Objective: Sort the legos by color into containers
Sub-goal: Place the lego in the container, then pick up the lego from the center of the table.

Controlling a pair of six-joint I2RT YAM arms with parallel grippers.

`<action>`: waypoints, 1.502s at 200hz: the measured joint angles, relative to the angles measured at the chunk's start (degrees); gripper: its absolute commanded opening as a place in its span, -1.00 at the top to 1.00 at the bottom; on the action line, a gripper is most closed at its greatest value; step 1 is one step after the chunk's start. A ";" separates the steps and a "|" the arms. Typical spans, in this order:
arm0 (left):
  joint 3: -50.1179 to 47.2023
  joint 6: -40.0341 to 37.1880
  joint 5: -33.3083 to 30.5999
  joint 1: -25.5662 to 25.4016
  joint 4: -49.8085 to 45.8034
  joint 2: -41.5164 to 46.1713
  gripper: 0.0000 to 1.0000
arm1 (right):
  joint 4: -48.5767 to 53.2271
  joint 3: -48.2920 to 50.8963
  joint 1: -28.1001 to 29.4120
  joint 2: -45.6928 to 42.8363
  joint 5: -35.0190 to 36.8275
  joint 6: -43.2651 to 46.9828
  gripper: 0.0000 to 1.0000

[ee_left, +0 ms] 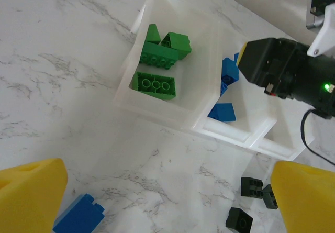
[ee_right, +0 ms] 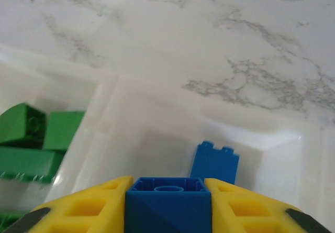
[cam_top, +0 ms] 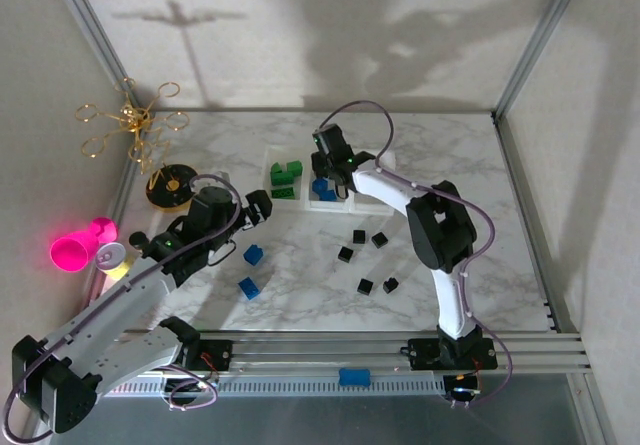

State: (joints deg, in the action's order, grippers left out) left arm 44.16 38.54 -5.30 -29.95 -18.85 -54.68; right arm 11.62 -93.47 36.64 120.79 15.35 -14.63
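Over middle tray, right arm outstretched.

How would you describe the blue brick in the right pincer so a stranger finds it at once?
Find the row of white trays on the marble table. Over the middle one hangs the right pincer, yellow fingers shut on the blue brick. Alone among blue bricks, it touches neither tray nor table.
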 measured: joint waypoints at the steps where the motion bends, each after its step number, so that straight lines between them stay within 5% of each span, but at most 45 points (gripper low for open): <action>1: 0.00 0.00 0.00 0.00 0.02 -0.02 -0.99 | 0.00 -0.09 -0.04 0.07 0.02 0.02 0.20; 78: 0.02 -0.46 0.04 0.00 0.24 -0.66 -0.99 | 0.17 -2.27 -0.76 1.90 -1.49 0.57 -0.04; 130: 0.02 -0.42 -0.02 0.00 0.09 1.88 -0.99 | -0.28 6.75 1.33 -9.29 -3.45 1.16 -0.13; 189: -0.02 0.33 -0.76 0.00 -2.43 6.12 -0.99 | -2.49 17.16 10.95 -19.37 -4.52 -1.22 -0.22; 300: -2.29 3.52 -5.51 0.00 -11.04 16.55 -0.99 | -9.44 23.19 28.04 -14.21 -8.17 -5.99 -0.48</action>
State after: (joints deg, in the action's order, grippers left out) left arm 41.87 42.06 -10.81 -29.95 -29.89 -38.13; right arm 2.17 -70.28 64.69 106.59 7.18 -20.62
